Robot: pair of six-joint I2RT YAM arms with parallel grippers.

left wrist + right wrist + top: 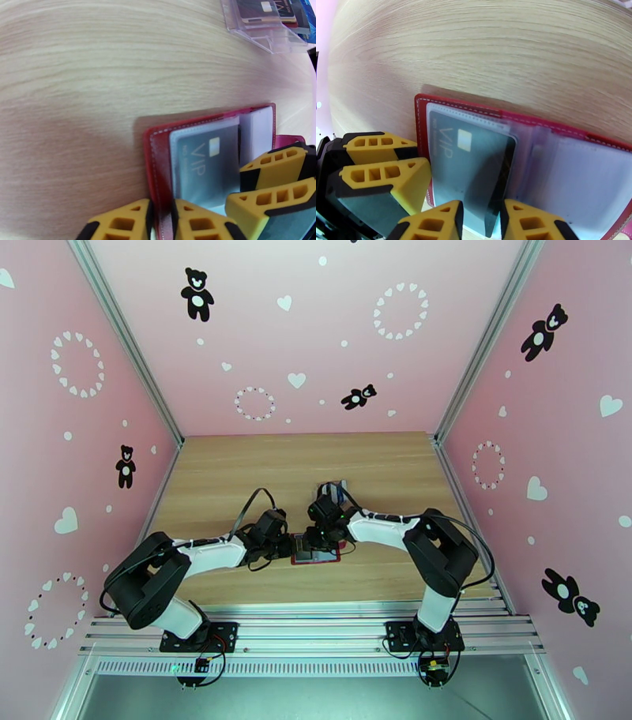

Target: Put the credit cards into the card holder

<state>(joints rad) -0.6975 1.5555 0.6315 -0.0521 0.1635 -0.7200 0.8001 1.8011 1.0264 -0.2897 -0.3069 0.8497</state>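
card holder open, axis left-right; left gripper pinching its cover; right gripper ajar, hold unclear

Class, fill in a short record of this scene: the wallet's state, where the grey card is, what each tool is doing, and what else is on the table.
wallet: dark red, lying open on the wooden table, clear sleeves showing
grey card: marked VIP, partly inside the clear sleeve next to the cover
left tool: shut on the wallet's red cover edge
right tool: ajar at the near edge of the grey card
also there: clear plastic rack holding more cards, apart from the wallet
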